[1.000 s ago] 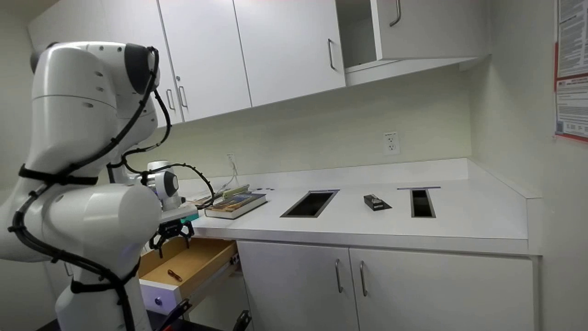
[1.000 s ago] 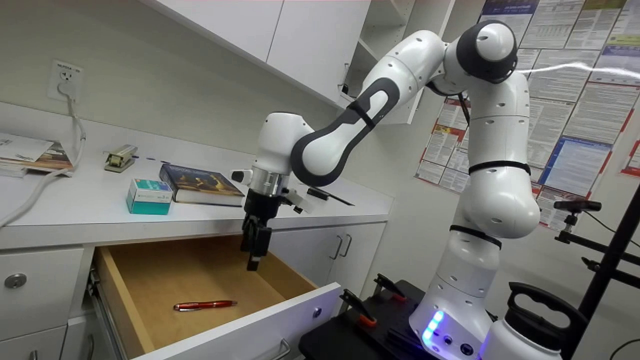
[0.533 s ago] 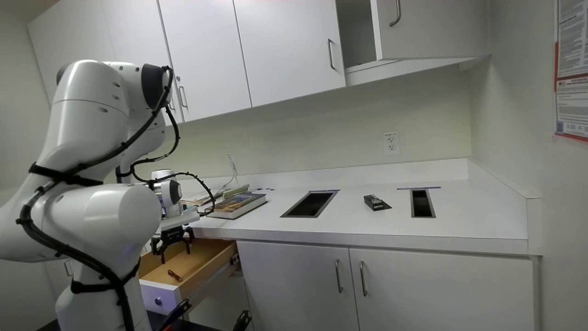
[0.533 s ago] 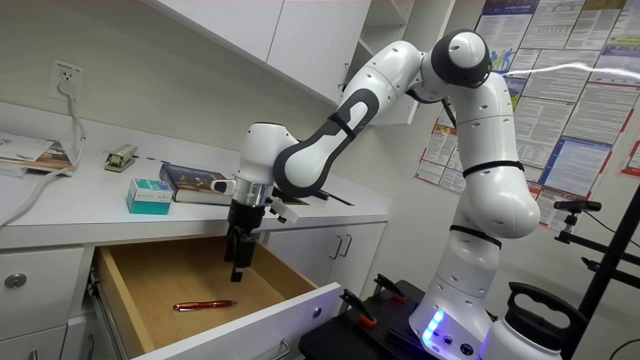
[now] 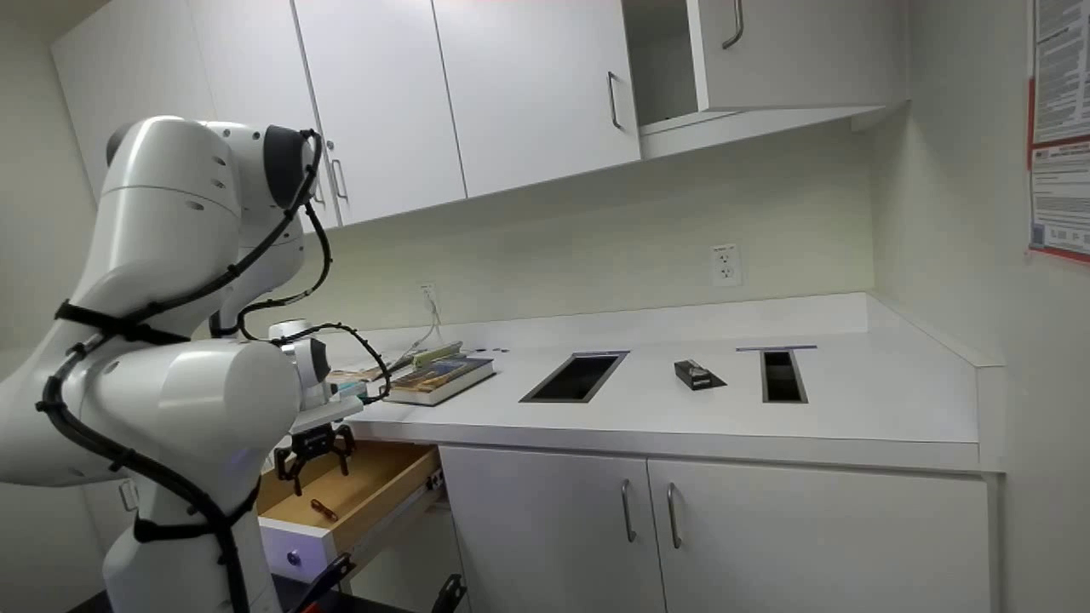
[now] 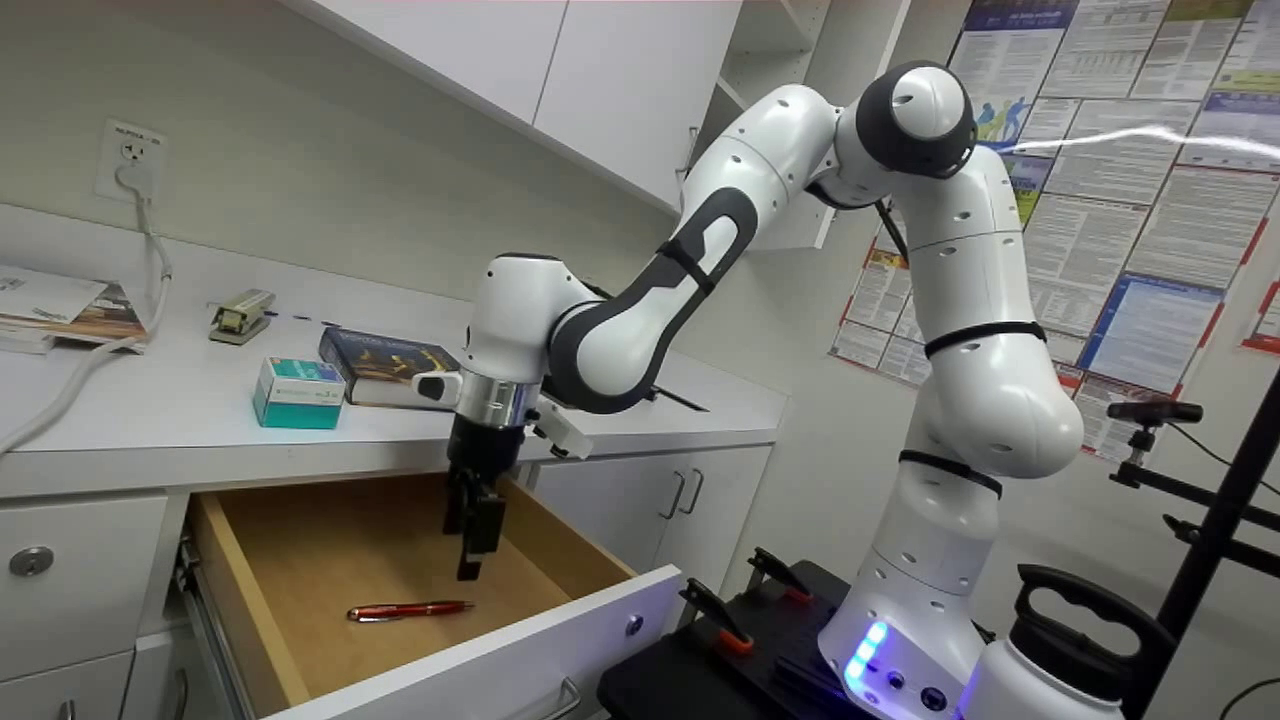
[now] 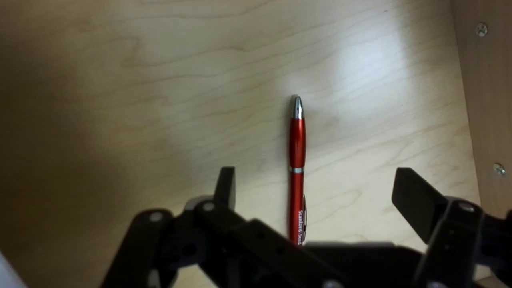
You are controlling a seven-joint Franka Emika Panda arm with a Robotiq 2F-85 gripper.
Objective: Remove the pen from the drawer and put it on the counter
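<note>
The drawer (image 6: 330, 550) had a pale, wavy-grained wooden bottom. On it lay the pen (image 7: 297, 146) — slim, tapered, glossy red, silver-tipped (lettered "Stanford Seed"). The gripper (image 7: 315, 176) hung above, black jaws spread wide.

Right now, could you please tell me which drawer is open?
The pulled-out drawer holding the red pen, beneath the claw; the neighbouring drawer, left of it in an exterior view, is shut.

Teal-and-white box (image 6: 298, 394) beside book (image 6: 380, 362), posters (image 6: 1150, 250) on wall (image 6: 830, 460)
</note>
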